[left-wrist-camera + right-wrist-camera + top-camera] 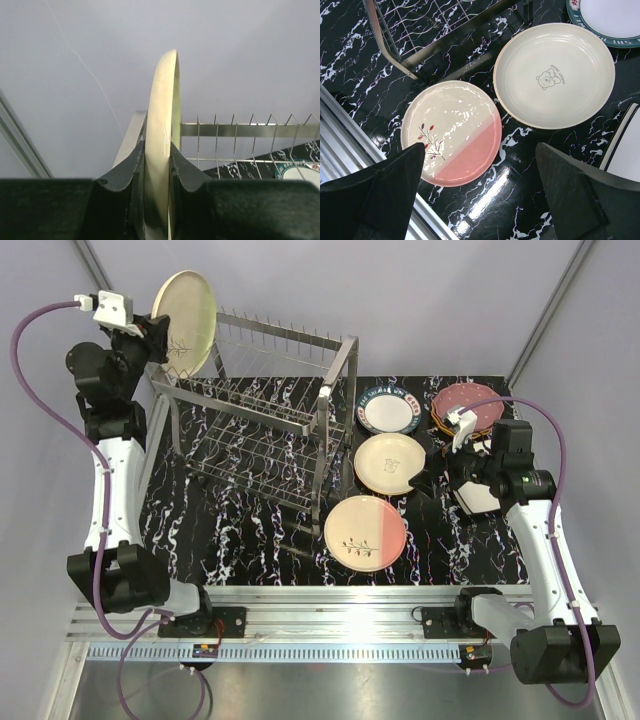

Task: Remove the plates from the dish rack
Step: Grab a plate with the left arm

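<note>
The right fingers (385, 190) stand wide apart and empty just right of the dish rack (265, 430), over a pink-and-cream plate (365, 533) and a cream bear plate (390, 463) that lie flat on the worktop (225, 550). Above the rack's far left corner, the left fingers (125, 170) pinch a cream round plate (185, 325), held upright on edge.

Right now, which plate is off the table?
The cream plate clamped on edge in the left claw; the rest lie flat right of the dish rack.

Arms (112, 490) are white with black joints (125, 580) (purple cables (50, 307))
</note>
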`<action>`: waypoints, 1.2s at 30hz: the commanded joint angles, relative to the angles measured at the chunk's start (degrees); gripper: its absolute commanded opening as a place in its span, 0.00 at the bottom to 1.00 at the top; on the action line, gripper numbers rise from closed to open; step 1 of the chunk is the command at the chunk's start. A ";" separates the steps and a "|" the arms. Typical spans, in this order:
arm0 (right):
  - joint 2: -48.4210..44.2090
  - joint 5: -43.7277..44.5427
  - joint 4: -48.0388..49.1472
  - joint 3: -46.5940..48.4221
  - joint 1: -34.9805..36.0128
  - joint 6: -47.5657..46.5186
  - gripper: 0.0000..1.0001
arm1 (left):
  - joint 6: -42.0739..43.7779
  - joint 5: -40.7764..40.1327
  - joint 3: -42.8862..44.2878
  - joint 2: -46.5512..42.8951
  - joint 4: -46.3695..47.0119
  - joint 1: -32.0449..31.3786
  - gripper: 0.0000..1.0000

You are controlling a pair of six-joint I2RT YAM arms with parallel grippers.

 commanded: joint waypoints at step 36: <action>-0.16 -1.34 2.13 -0.30 -1.85 0.06 1.00 | -41.08 -16.11 15.50 0.40 15.90 -3.66 0.00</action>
